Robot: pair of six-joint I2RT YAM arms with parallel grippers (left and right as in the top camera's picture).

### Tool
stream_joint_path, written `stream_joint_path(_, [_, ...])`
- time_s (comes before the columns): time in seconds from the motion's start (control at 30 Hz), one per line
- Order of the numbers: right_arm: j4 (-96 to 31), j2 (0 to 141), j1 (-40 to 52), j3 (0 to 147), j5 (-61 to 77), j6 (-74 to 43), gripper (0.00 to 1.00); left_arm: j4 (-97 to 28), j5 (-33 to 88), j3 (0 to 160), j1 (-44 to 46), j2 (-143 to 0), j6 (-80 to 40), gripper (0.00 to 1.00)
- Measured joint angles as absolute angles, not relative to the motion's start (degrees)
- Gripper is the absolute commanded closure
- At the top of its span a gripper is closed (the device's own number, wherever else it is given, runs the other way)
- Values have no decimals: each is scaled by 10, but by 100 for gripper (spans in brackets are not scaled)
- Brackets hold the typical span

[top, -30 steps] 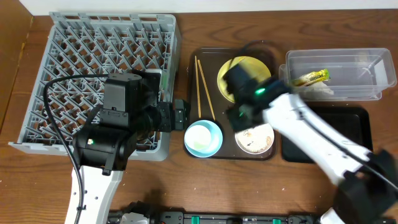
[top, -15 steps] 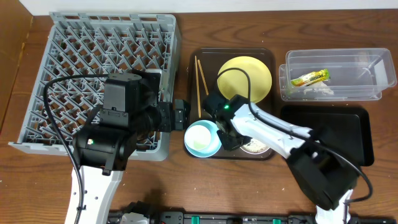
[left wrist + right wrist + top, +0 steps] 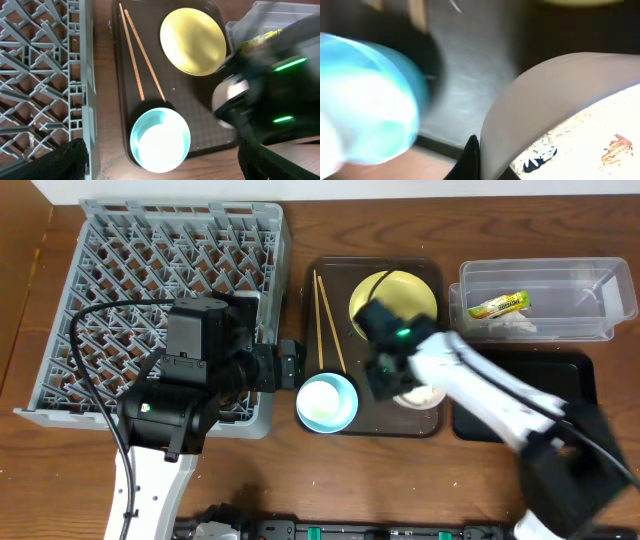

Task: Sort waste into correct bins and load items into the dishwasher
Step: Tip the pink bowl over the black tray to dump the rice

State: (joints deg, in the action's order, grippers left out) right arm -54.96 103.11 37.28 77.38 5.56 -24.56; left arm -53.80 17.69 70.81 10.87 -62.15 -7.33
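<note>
My right gripper [image 3: 385,377] is shut on the rim of the small white bowl [image 3: 417,394] over the dark brown serving tray [image 3: 310,330]. In the right wrist view one black finger [image 3: 472,155] presses on the bowl's outer wall [image 3: 545,95], and whitish crumbs [image 3: 552,145] lie inside. The light-blue bowl [image 3: 327,402] sits at the tray's front left. Two chopsticks [image 3: 328,320] and the yellow plate [image 3: 400,290] lie further back. My left gripper [image 3: 291,366] is open and empty beside the grey dish rack [image 3: 120,270], high above the table.
The clear tub [image 3: 580,300] at the back right holds the yellow-green wrapper [image 3: 498,305] and a white tissue [image 3: 515,327]. The black tray [image 3: 575,375] lies in front of it, partly under my right arm. The left wrist view shows the rack edge [image 3: 85,75] close on the left.
My right arm dropped its gripper onto the white bowl's rim and has since swung, blurred, with the bowl in its grip. The left arm has not moved.
</note>
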Motion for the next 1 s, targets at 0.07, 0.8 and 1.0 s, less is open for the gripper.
stream_joint_path(0.07, [-547,983,339,774,103,-246,99,-538,177,708,109,-622,-73,4])
stream_joint_path(0.8, [-397,898,-88,486,651,-47,99,-538,177,708,109,-622,-73,4])
stream_joint_path(1.0, [-396,898,-140,468,764,36,99,-538,177,708,109,-622,-73,4])
